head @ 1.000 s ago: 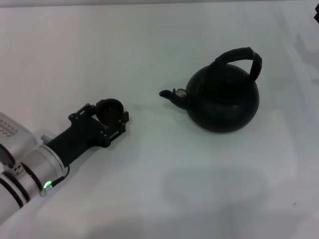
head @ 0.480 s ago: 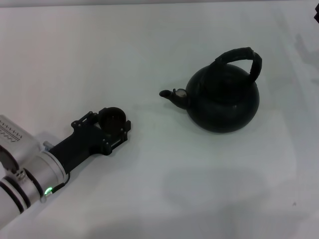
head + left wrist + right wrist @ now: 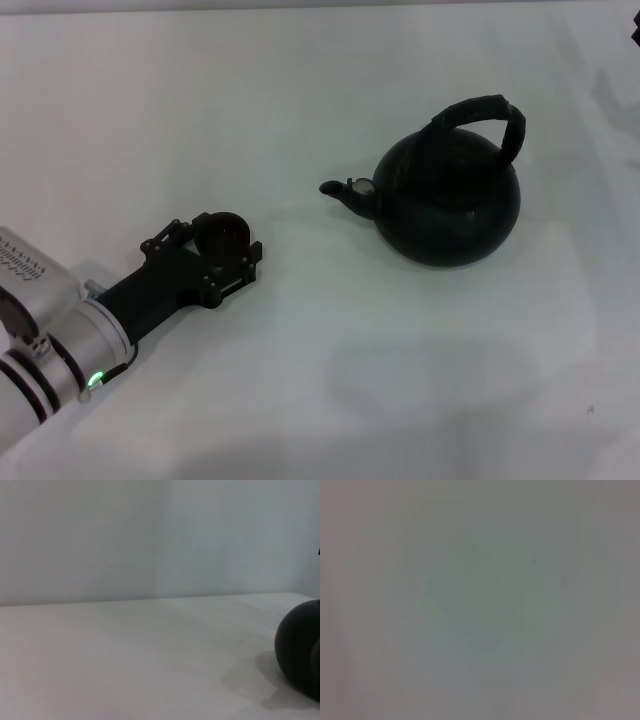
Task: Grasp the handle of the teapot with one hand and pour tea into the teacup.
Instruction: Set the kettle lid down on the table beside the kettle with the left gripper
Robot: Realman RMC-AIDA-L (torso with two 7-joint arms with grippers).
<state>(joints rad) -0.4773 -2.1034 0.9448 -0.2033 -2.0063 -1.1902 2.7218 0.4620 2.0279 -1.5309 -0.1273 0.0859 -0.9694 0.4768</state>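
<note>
The matte-black teapot point(image 3: 448, 200) stands on the white table, right of centre. Its short spout point(image 3: 345, 192) points left and its black arched handle point(image 3: 485, 118) rises over the top. The tiny dark teacup point(image 3: 222, 232) sits upright, left of the spout and well apart from it. My left gripper point(image 3: 215, 250) reaches in from the lower left with its fingers on either side of the teacup, holding it low at the table. The teapot's round body shows at the edge of the left wrist view point(image 3: 300, 652). No tea is visible. My right gripper is out of view.
The white table point(image 3: 330, 400) runs all around the teapot and teacup. A small dark shape point(image 3: 636, 35) cuts in at the far right edge. The right wrist view shows only a plain pale surface.
The teacup, first tipped in the left gripper, now sits upright with its opening up. The gripper and teacup have barely moved. The teapot has not moved.
</note>
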